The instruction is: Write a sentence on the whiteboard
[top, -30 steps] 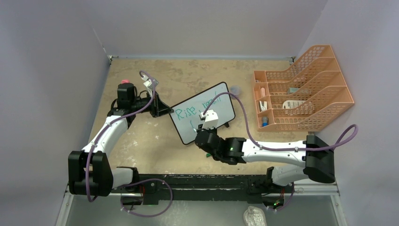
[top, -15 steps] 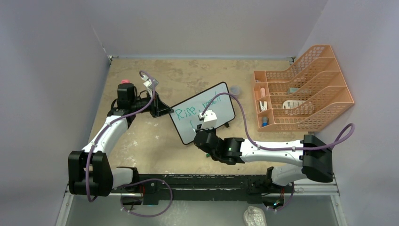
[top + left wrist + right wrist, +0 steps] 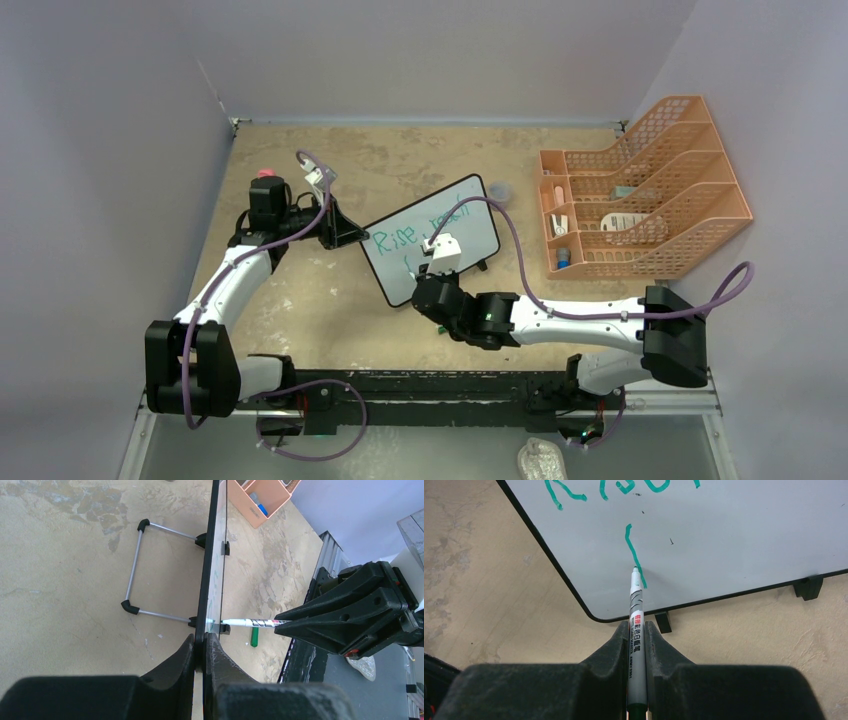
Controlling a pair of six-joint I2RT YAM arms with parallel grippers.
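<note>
Whiteboard (image 3: 478, 222) stands tilted on its small black feet near the middle of the sandy table (image 3: 420, 160), turned at an angle with its written face toward my right arm. My left pincer (image 3: 345, 235) is clamped on the board's left edge. Through the left wrist camera I see its two black fingers (image 3: 187, 655) pressed together with the thin black frame pinched between them. From there the board runs away edge-on, with its wire stand (image 3: 132, 580) resting on the table behind it. My right pincer (image 3: 637, 630) sits just in front of the board's lower edge, closed on a marker (image 3: 636, 605) whose white barrel sticks out forward between the jaws. The marker's tip touches the white face low down, a little above the bottom frame and near the rounded lower corner. It lies on a slanting green stroke (image 3: 631, 545), about two thirds of the way down it. The sentence (image 3: 393, 239) runs along the upper part of the board in green; I can read "Rise," at its left end. The letters after that are partly hidden behind my right arm's purple cable. A small green piece (image 3: 254, 636) lies on the table just in front of the board. An orange rack (image 3: 640, 195) stands well apart at the right side.
</note>
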